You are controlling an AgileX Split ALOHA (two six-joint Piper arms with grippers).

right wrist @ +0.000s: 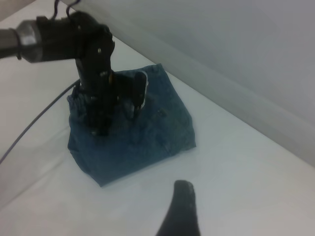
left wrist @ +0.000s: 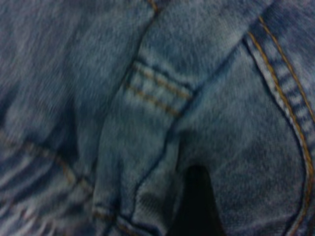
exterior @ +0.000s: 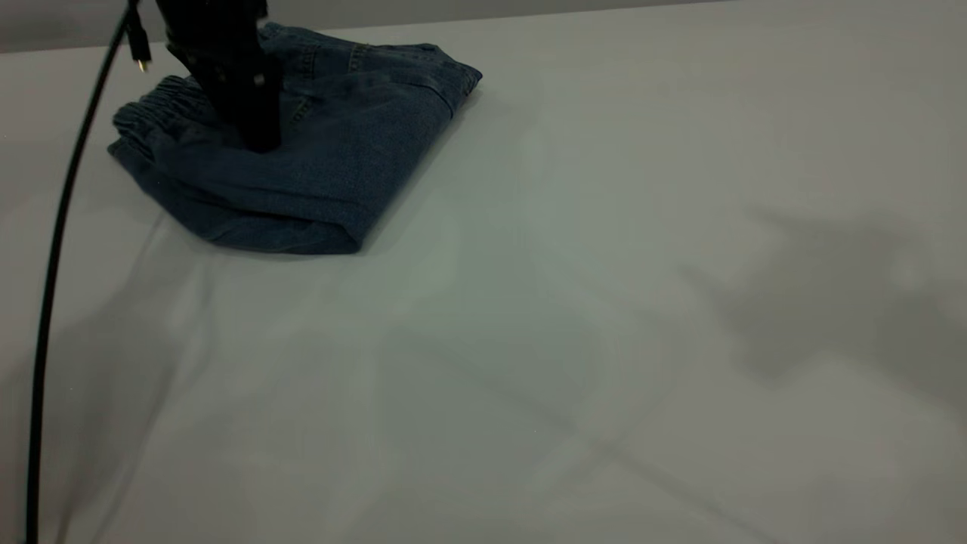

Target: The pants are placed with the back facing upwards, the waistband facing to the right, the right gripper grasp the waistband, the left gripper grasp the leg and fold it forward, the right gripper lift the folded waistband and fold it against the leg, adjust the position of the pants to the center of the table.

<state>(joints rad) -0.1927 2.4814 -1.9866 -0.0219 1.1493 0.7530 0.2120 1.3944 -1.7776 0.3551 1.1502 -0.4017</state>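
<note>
While the pants (exterior: pixel 302 174) lie fully folded at the far left, only centring on the table (exterior: pixel 604 340) remains. Left gripper (exterior: pixel 257 136) presses down on them, its closure indeterminable; right gripper (right wrist: pixel 179 211) hangs clear, likewise unclear.

Left claw (exterior: pixel 261 140) tips buried in folded pants (exterior: pixel 340 174), right claw (right wrist: pixel 181 211) cut off.

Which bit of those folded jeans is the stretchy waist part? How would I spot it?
Find the table, then the pants folded at its far left. The left gripper presses down on them. Just left of it lies the waistband: the only puckered, ruffled strip, while the rest is smooth denim.
</note>
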